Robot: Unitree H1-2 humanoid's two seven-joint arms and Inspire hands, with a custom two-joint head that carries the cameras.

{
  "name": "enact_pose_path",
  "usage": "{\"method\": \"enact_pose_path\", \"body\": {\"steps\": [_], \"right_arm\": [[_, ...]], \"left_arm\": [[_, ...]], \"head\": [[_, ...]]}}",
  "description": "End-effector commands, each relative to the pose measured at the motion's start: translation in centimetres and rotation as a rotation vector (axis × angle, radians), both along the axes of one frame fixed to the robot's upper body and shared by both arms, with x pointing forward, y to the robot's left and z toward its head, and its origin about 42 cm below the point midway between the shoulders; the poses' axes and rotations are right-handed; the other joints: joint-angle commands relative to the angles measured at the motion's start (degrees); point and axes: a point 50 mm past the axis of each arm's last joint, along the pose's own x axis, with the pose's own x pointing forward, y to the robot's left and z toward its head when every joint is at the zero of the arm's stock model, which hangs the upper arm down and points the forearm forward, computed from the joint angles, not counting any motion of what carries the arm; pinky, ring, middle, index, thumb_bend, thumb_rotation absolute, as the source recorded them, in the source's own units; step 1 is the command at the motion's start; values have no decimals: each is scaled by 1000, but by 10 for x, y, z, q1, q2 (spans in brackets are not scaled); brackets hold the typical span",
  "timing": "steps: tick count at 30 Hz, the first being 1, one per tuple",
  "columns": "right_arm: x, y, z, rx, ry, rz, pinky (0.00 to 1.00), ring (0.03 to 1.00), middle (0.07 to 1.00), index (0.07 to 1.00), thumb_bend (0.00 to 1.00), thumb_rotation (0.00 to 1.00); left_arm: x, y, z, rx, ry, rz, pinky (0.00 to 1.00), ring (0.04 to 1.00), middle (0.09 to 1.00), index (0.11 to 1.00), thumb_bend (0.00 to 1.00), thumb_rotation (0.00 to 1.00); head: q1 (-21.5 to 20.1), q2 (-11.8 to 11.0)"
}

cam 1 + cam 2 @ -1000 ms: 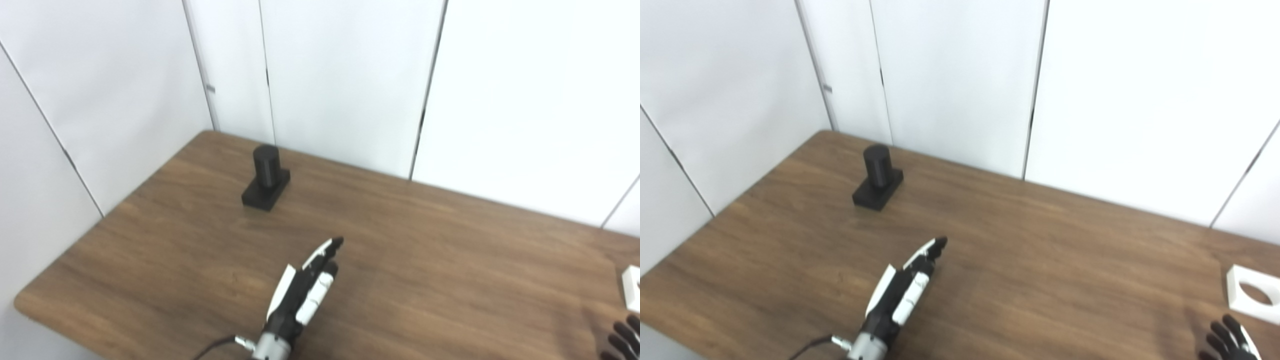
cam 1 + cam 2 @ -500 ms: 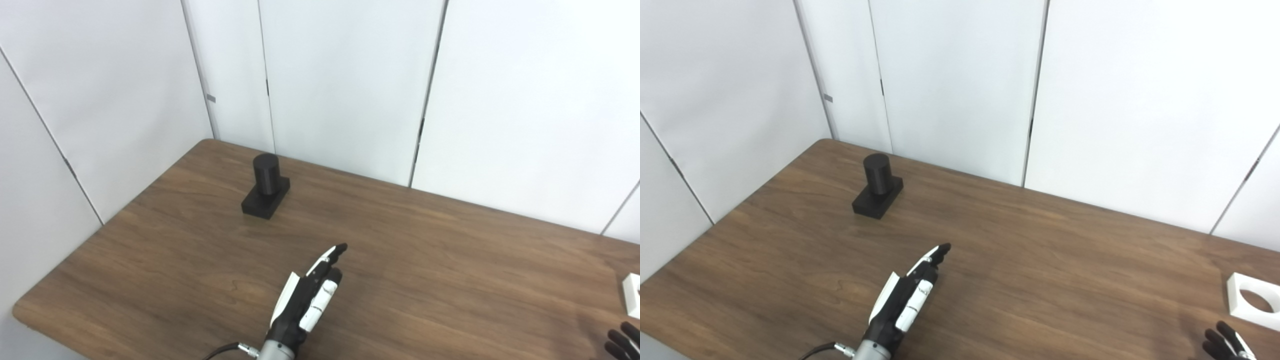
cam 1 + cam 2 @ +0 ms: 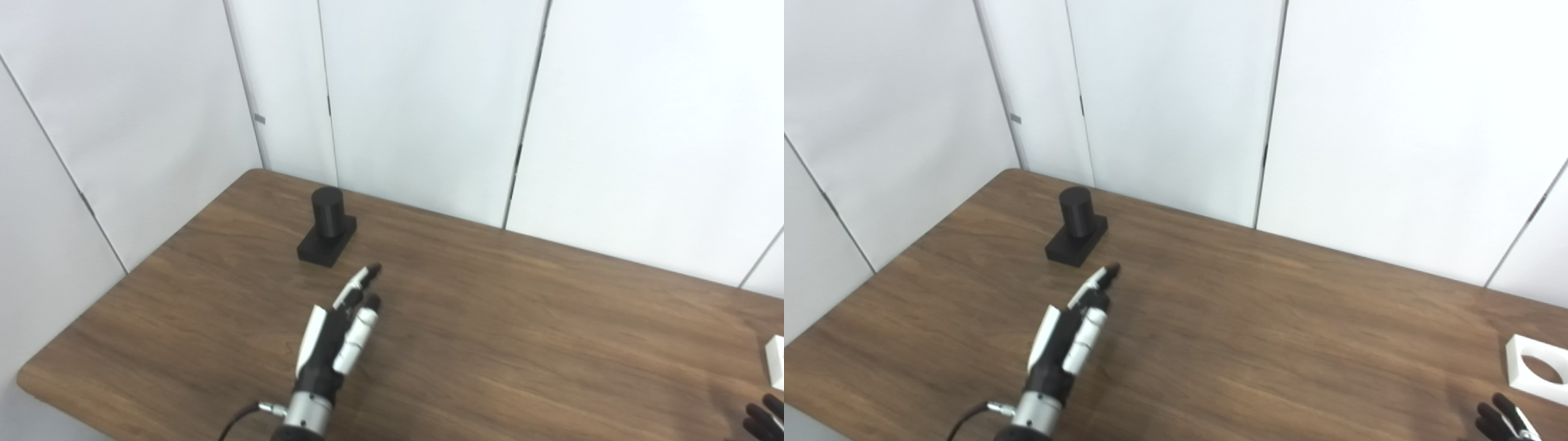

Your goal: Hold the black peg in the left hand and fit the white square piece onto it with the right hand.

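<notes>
The black peg [image 3: 327, 212], a round post on a rectangular black base, stands upright near the far left corner of the wooden table [image 3: 520, 318]. My left hand [image 3: 340, 327] hovers over the table in front of the peg with its fingers stretched out towards it, open and holding nothing, a short gap away from the base. The white square piece [image 3: 1538, 369] with a round hole lies flat at the table's right edge. Only the fingertips of my right hand [image 3: 1503, 421] show at the bottom right corner, just in front of the white piece, spread and empty.
White wall panels [image 3: 429, 92] close off the table along its back and left sides. The table's near left corner [image 3: 27, 376] is rounded. A cable runs from my left wrist [image 3: 242, 419].
My left hand has moved left and forward towards the black peg, fingers still extended. The right hand stays low at the corner. The camera tilted slightly a second ago.
</notes>
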Motion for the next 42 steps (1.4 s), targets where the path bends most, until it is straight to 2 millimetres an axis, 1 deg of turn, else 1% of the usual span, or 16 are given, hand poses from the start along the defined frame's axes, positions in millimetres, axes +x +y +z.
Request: {"method": "enact_pose_path", "body": {"steps": [1, 7, 10, 12, 13, 16, 20, 21, 23, 25, 27, 28, 29, 32, 35, 42], "right_arm": [[5, 6, 7, -6, -41, 11, 740, 843, 845, 874, 637, 1000], [5, 9, 8, 15, -48, 2, 720, 831, 834, 862, 650, 1000], [5, 9, 8, 3, -41, -5, 762, 841, 840, 872, 658, 1000], [5, 9, 8, 5, -42, -2, 789, 851, 845, 880, 646, 1000], [5, 9, 8, 7, -42, 0, 785, 852, 846, 881, 645, 1000], [5, 10, 8, 23, -38, 18, 795, 871, 859, 895, 639, 1000], [5, 10, 9, 48, -45, 49, 813, 878, 860, 904, 623, 1000], [5, 9, 9, 74, -49, 67, 817, 903, 891, 930, 623, 1000], [5, 8, 8, 103, -52, 95, 778, 927, 928, 957, 669, 988], [4, 7, 8, 115, -49, 105, 760, 933, 938, 964, 706, 969], [3, 7, 7, 119, -39, 117, 783, 944, 945, 973, 739, 959], [3, 6, 6, 112, -34, 124, 797, 951, 949, 977, 756, 960], [3, 5, 5, 104, -31, 128, 808, 956, 952, 980, 771, 965], [3, 4, 4, 99, -28, 142, 836, 966, 956, 985, 754, 973], [3, 4, 4, 100, -29, 149, 844, 973, 962, 993, 764, 970], [3, 4, 3, 84, -34, 149, 837, 968, 954, 989, 744, 981]], "left_arm": [[10, 6, 25, 51, -71, 37, 940, 951, 940, 913, 616, 999], [23, 35, 46, 147, -67, 123, 918, 948, 940, 916, 670, 960], [32, 47, 53, 187, -47, 167, 978, 969, 944, 915, 735, 948], [39, 55, 58, 229, -20, 200, 959, 972, 950, 918, 745, 931], [43, 59, 60, 248, -9, 215, 898, 963, 956, 921, 731, 913], [54, 67, 58, 287, 18, 264, 916, 973, 977, 930, 690, 858], [72, 76, 45, 330, 24, 339, 937, 974, 951, 908, 665, 777], [76, 78, 42, 335, 30, 350, 934, 971, 947, 901, 662, 758], [84, 82, 38, 360, 50, 367, 883, 950, 936, 891, 658, 745], [88, 85, 36, 379, 64, 379, 784, 910, 926, 882, 671, 736], [94, 88, 37, 425, 100, 407, 709, 889, 921, 874, 702, 710], [98, 89, 37, 460, 126, 420, 707, 897, 921, 874, 729, 695], [102, 91, 38, 494, 152, 431, 768, 924, 927, 885, 771, 678], [111, 95, 38, 564, 213, 453, 872, 964, 949, 909, 858, 629], [118, 99, 35, 666, 245, 482, 973, 982, 955, 920, 918, 616], [127, 103, 24, 820, 324, 558, 1000, 1000, 988, 959, 985, 634]], "head": [[0, 1], [-3, 2], [-3, 3], [-3, 3], [-3, 3], [-8, 6], [-7, 7], [-7, 7], [-9, 9], [-10, 10], [-10, 10], [-10, 11], [-10, 11], [-12, 11], [-13, 12], [-14, 12]]}}
